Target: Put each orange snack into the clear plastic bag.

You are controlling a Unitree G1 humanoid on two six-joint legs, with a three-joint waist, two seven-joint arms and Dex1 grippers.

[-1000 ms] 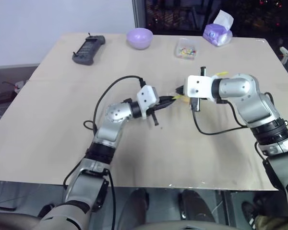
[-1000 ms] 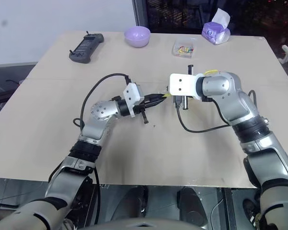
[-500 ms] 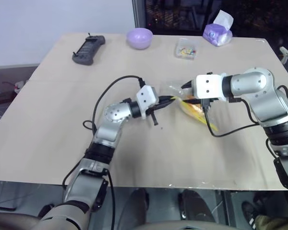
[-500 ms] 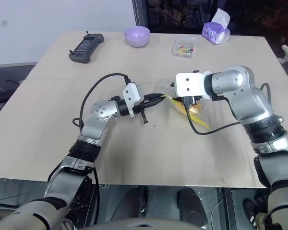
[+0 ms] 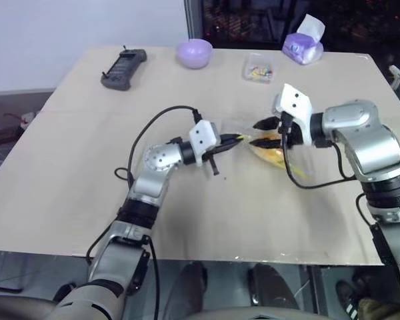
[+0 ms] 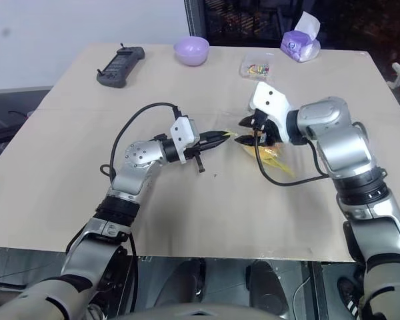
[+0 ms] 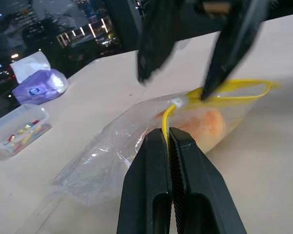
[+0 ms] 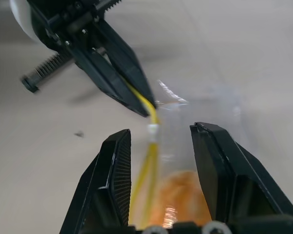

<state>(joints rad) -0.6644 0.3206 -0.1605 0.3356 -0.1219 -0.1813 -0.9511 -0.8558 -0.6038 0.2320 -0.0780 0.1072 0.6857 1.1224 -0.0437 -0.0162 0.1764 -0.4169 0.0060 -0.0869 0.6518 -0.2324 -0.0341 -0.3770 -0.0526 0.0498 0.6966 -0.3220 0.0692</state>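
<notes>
On your beige table [image 5: 87,133], left gripper [image 7: 169,139] pinches the clear plastic bag [image 7: 136,146]'s yellow strip; right gripper [image 8: 158,136] gapes over it, orange snack [image 8: 178,195] inside.

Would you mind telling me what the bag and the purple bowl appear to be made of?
The clear plastic bag: thin, glossy see-through plastic film, judging by its crinkles and the orange snack showing through. The purple bowl: smooth and opaque, probably plastic, possibly glazed ceramic.

**A lab test bench by a night window**

We see a robot lab or office: a bare pale table [image 5: 87,167] with a black handheld controller [image 5: 123,69] at its far left, a plain white wall behind, and a dark window beyond the tissue pack [image 5: 303,43].
</notes>
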